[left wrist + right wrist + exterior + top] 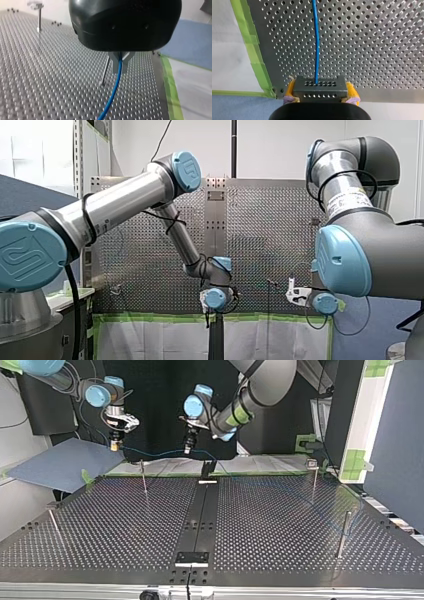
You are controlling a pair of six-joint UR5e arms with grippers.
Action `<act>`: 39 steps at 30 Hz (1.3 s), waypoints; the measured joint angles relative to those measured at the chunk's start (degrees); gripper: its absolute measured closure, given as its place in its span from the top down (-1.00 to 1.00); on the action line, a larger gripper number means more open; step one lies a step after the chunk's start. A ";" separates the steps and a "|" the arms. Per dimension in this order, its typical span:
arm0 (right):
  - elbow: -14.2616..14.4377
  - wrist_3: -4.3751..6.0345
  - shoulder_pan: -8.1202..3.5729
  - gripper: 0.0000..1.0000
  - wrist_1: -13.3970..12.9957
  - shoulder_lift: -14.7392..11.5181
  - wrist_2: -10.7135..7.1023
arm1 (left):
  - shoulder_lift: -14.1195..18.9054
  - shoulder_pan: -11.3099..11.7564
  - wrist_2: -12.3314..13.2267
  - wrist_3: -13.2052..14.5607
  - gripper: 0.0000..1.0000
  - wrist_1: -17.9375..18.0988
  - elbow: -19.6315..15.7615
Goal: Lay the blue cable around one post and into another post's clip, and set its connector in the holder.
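Spanning table (100,530): perforated metal with a dark strip down its middle. Both of your arms work over its far edge in the top view.
Left arm (260,380): comes in at the top view's right and reaches toward the middle, above the far end of the dark strip.
Right arm (60,375): comes in at the top view's left and ends near the table's far corner, above the edge of a blue-grey board (55,465).
Blue cable (155,453): strung in the air between your two grippers, sagging a little. Past the left gripper it drops to the table and trails toward the top view's right (faint there, so you cannot follow its whole run).
Thin post (143,476): stands under the hanging span, with its top close below the cable. You cannot tell whether they touch.
Clip post (313,485): near the far corner at the top view's right, well apart from both grippers.
Left gripper (120,62): metal fingers closed tight on the blue cable, which hangs down from between them.
Right gripper (116,446): yellow pads (350,90) pressed against both sides of the connector.
Black bracket (207,467): upright at the strip's far end, just below the left gripper.
Connector (319,86): grey block with rows of small holes, clamped in the right gripper, with the cable running out of its face.
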 joint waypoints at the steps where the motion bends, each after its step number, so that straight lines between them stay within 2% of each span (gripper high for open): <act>1: 0.00 0.00 -0.23 -1.00 0.00 -0.01 0.00 | -0.01 -0.31 0.10 0.30 -1.00 0.30 0.00; 8: 0.00 0.12 -1.63 -1.00 -0.16 -0.02 0.00 | -0.04 -1.20 0.18 1.38 -1.00 0.81 0.23; 13: 0.00 0.48 -2.80 -1.00 -0.71 -0.01 -0.04 | -0.05 -2.74 -0.22 2.60 -1.00 0.74 1.42; 22: -0.04 0.50 -4.34 -1.00 -1.18 -0.02 -0.56 | -0.29 -4.11 -0.92 2.85 -1.00 0.55 3.27; 31: -0.34 0.06 -5.53 -1.00 -0.87 0.01 -1.07 | -4.06 -5.29 -0.79 3.46 -1.00 -2.82 7.29; 39: -1.26 -0.10 -6.86 -1.00 0.27 -0.02 -1.22 | -6.08 -5.41 -0.98 2.96 -1.00 -3.50 9.63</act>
